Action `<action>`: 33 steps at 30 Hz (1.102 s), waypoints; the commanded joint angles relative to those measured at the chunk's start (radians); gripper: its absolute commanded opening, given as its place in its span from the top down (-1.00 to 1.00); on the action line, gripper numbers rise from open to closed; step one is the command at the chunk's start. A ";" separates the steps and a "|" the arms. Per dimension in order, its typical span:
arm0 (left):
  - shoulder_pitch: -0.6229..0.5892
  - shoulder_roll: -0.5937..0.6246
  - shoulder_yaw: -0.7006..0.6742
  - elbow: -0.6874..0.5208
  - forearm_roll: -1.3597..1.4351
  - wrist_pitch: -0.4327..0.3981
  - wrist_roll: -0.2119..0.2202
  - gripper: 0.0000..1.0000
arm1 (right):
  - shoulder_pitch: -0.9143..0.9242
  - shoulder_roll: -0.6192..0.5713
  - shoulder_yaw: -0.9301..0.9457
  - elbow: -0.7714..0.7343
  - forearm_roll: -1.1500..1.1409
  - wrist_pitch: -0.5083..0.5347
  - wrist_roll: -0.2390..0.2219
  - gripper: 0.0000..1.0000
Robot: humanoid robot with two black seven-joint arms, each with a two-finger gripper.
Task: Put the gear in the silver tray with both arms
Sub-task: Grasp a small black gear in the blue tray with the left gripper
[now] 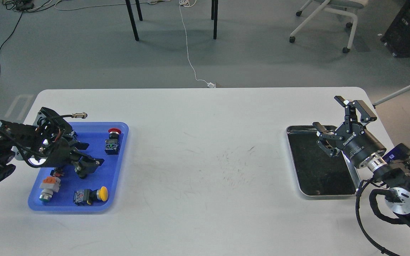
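Two trays sit on the white surface (pixel 205 149), one at each end. On the left, the blue tray (pixel 121 160) holds several push-button parts: one with a red cap (pixel 114 132) at its far right corner, one with a yellow cap (pixel 101 193) lying on its side near the front edge, and an orange-and-white one (pixel 49 185) at the front left. The left gripper (pixel 88 167) reaches low over the middle of this tray, pointing right; its dark fingers blend with a black part beneath them, so I cannot tell whether they are released or clenched on anything. The middle of the surface shows only faint scuff marks. On the right, the silver tray (pixel 351 176) lies well apart from the blue one, its dark floor bare. The right gripper (pixel 343 115) hangs above the silver tray's far right corner, tilted up and away, its fingers (pixel 340 100) spread wide and released, nothing between them. No gear is in the silver tray.
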 commanded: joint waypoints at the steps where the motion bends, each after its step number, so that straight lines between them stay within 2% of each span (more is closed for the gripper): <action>1: -0.001 -0.005 0.012 0.015 0.000 0.000 0.000 -0.38 | 0.000 0.002 0.000 0.000 0.000 0.000 0.000 -0.98; 11: -0.001 -0.009 0.036 0.048 0.000 0.009 0.000 -0.23 | -0.001 0.001 -0.002 0.000 0.000 0.001 0.000 -0.98; 16: -0.001 -0.009 0.047 0.064 0.000 0.009 0.000 0.33 | -0.001 0.001 0.000 0.000 0.000 0.001 0.000 -0.98; 21: -0.001 -0.006 0.048 0.066 0.000 0.009 0.000 0.76 | -0.001 0.001 0.000 0.000 0.000 0.001 0.000 -0.98; 28: -0.007 0.001 0.045 0.040 0.000 0.024 0.000 0.81 | -0.001 0.001 -0.002 0.001 0.000 0.000 0.000 -0.98; 33: -0.067 0.109 0.036 -0.093 0.000 0.024 0.000 0.80 | 0.000 -0.001 0.001 0.001 0.000 0.000 0.000 -0.98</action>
